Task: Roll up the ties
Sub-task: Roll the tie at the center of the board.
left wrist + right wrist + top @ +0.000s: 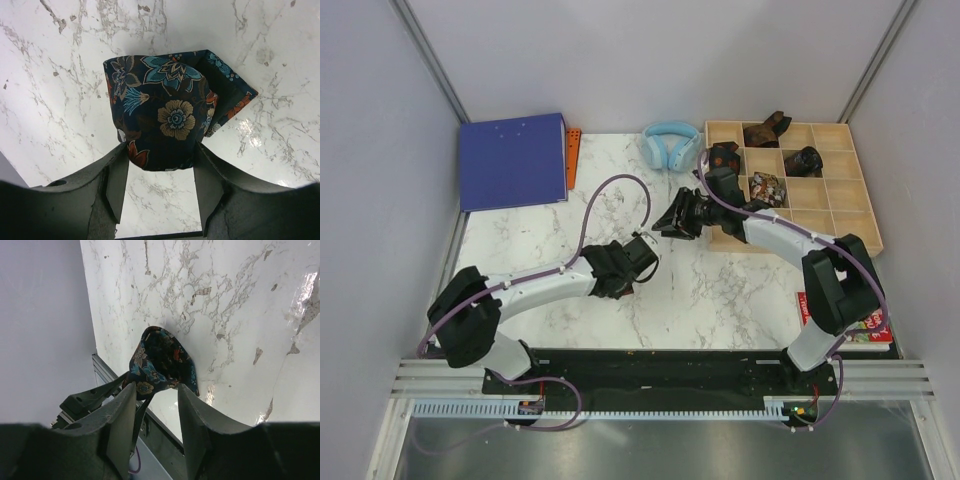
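A rolled tie [165, 115], dark navy with a floral print, sits loose between the opening fingers of my left gripper [160, 150], just above the marble table. In the top view this tie [660, 236] is mostly hidden under my left gripper [645, 256]. In the right wrist view the tie [160, 357] lies beyond the tips of my open right gripper [156, 387]; its left finger is clear of the fabric. Four more rolled ties [767, 188] sit in compartments of the wooden box.
A wooden compartment box [840, 200] stands at the back right. Light-blue headphones [670, 145] lie beside it. A blue binder [512, 160] lies at the back left, with an orange strip [573, 155] next to it. A red book [865, 325] lies near the right arm's base.
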Motion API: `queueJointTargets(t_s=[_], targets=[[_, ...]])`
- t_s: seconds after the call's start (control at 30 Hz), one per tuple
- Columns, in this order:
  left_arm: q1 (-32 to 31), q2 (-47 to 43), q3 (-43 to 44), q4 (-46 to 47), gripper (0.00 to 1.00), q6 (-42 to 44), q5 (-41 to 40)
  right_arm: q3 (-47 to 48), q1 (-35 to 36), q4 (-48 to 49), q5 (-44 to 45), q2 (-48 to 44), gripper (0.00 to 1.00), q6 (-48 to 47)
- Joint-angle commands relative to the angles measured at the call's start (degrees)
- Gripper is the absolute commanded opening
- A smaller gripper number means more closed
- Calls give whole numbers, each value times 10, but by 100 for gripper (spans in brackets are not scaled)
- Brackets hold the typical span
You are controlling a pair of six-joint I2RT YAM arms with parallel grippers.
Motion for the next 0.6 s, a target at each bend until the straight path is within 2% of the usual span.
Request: queueJointTargets(t_s=[0.0,0.13,0.27,0.57], targets=[[-3,-36,-12,16,61,6,27,33,-1,-19,1,20,47,-14],[-3,-29,-15,24,58,-2,2,32,-1,-19,2,27,48,-13],[-3,-25,-14,30,61,-9,-4,30,-2,-14,2,34,49,-11],[-1,-92,18,21,64,-32,-12,95,19,-71,25,83,51,-39]])
